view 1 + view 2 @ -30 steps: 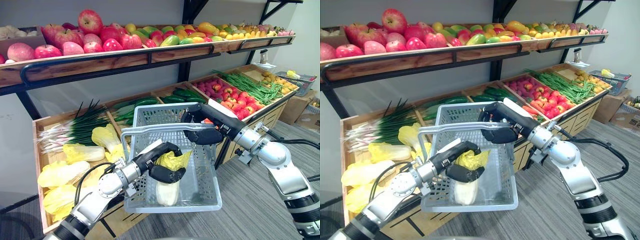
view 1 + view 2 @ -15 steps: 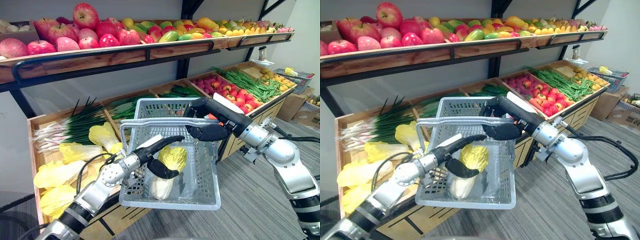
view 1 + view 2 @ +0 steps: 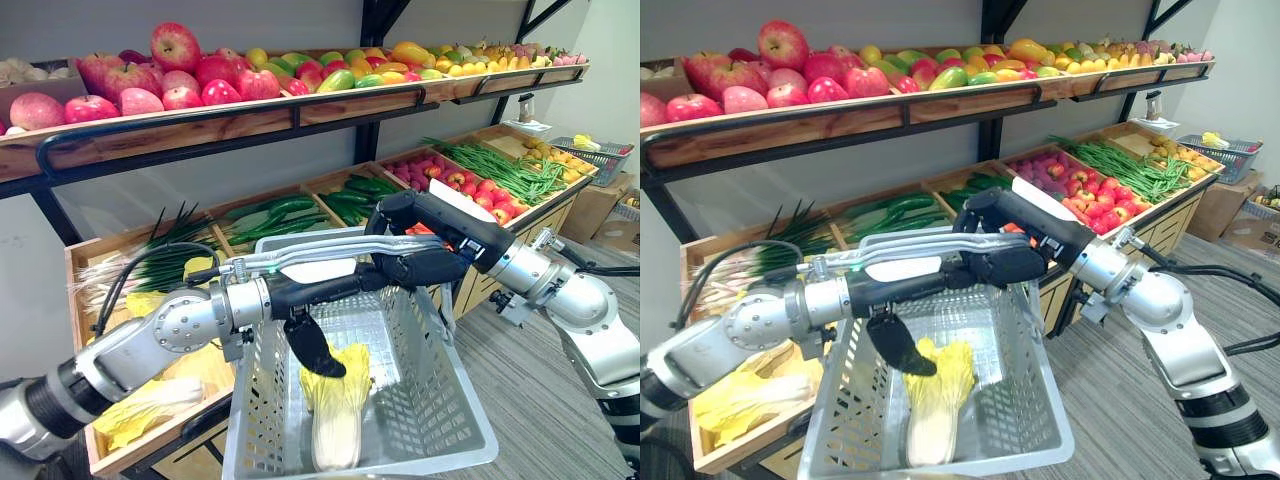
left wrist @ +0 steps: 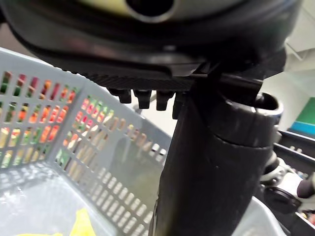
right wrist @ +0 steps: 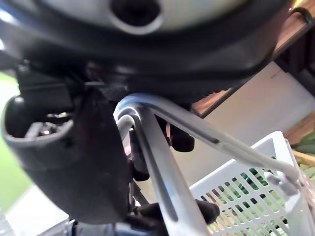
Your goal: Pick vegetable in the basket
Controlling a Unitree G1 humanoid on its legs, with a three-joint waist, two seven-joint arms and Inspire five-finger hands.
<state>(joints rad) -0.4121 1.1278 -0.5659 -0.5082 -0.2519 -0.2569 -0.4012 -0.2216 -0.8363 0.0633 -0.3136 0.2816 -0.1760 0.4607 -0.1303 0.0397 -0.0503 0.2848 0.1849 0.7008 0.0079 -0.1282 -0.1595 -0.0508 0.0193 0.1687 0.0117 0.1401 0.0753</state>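
Note:
A yellow-green napa cabbage (image 3: 335,405) lies on the floor of the grey plastic basket (image 3: 440,380), leaves toward the shelf. My left hand (image 3: 300,295) hovers over the basket with fingers stretched straight under the handle (image 3: 330,248) and the thumb (image 4: 211,162) pointing down, open and holding nothing. A corner of the cabbage (image 4: 81,223) shows below it. My right hand (image 3: 430,265) is shut on the basket handle (image 5: 162,162) and carries the basket in front of the produce stand.
Apples (image 3: 170,75) and mixed fruit fill the upper shelf. Below are spring onions (image 3: 150,260), more cabbages (image 3: 150,410) in the left crate, cucumbers (image 3: 350,195), red fruit (image 3: 450,185) and green beans (image 3: 500,170). Grey floor lies to the right.
My left hand has opened and let go of the cabbage, which now lies in the basket. The hand has risen to just under the handle. The right hand keeps its grip.

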